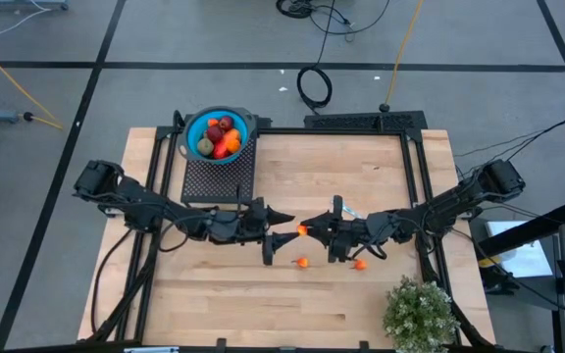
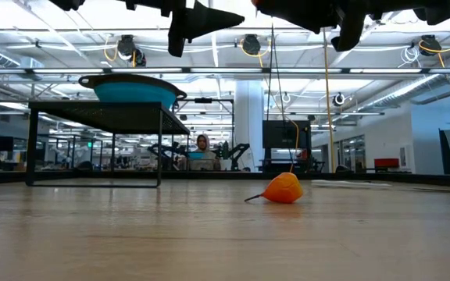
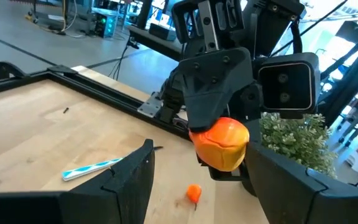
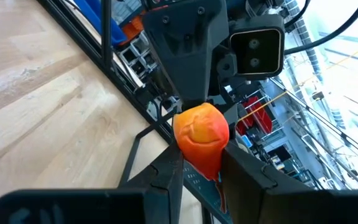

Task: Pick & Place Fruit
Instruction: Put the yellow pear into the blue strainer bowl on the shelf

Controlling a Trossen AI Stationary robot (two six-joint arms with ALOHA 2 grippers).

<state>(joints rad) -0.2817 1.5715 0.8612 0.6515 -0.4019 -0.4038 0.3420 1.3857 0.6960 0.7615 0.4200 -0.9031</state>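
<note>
Wooden plank surface (image 1: 263, 294), pale, framed by dark rails. Nearest edge: a bushy potted plant (image 1: 420, 314) at the right front corner. Just past it, two small orange fruits lie loose on the boards, one (image 1: 302, 262) near centre, another (image 1: 360, 264) a little to its right; low view shows the centre one (image 2: 283, 189) with a thin stem.

Mid-surface, both arms meet, raised off the wood. Right end effector (image 4: 201, 165) is clamped on an orange fruit (image 4: 202, 134); the same fruit (image 3: 222, 142) shows in the left wrist view. Left end effector (image 1: 284, 216) faces it, fingers apart, the fruit between them, tips close to the fruit but contact cannot be made out. A thin blue-and-white utensil (image 3: 92, 168) lies on the boards nearby.

Far left: a black mesh stand (image 1: 219, 176) carrying a blue bowl (image 1: 194, 127) with several fruits (image 1: 220, 137) inside, red, orange, greenish.

Beyond: grey floor, coiled cables, yellow cord. Low view looks into a large open workshop with ceiling lights; a person sits far back, too small to detail. The arms are cut off at the low view's top edge.
</note>
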